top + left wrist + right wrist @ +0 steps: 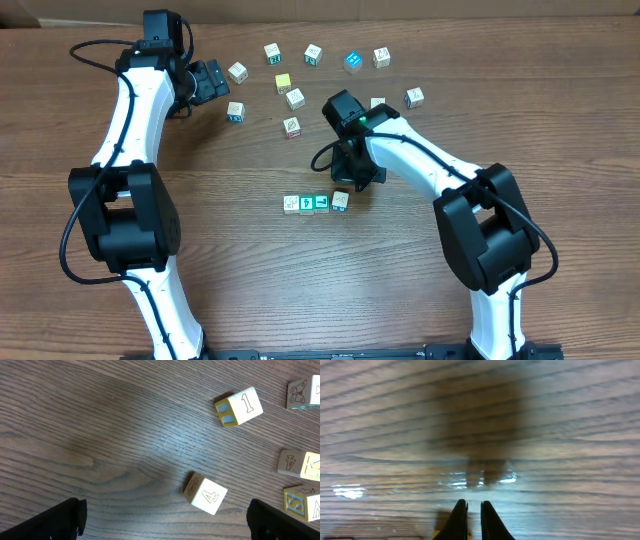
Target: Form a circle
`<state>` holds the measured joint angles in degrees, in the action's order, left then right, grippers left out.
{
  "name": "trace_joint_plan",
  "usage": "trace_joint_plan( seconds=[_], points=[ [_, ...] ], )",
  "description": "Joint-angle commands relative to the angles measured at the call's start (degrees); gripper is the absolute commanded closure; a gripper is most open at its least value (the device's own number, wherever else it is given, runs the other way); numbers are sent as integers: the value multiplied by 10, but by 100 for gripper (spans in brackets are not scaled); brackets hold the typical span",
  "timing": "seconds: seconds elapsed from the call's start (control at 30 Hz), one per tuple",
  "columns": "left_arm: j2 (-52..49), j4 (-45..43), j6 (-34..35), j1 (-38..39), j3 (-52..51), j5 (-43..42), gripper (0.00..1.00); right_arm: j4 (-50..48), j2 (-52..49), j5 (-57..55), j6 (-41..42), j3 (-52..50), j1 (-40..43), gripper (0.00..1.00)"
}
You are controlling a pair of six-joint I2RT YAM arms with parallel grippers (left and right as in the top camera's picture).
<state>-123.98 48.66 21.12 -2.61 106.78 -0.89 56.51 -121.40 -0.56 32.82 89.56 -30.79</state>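
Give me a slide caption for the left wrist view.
Open left gripper above the wooden table, a 4 block lying below it and a 1 block farther off.

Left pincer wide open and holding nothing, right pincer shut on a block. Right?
Not quite. The right pincer is shut, but on nothing: the right wrist view shows its fingers nearly together over the bare table, with no block between them. The left pincer is wide open and holding nothing, as you said.
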Motion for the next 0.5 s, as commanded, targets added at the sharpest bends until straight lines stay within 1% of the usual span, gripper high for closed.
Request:
trace_joint_plan(
  seconds=[0.0,0.47],
  points=[
    [3,0,12,4,7,-2,0,4,-1,-9,2,-4,3,92],
    [3,0,12,4,7,-2,0,33,-1,-9,2,-4,3,93]
  ],
)
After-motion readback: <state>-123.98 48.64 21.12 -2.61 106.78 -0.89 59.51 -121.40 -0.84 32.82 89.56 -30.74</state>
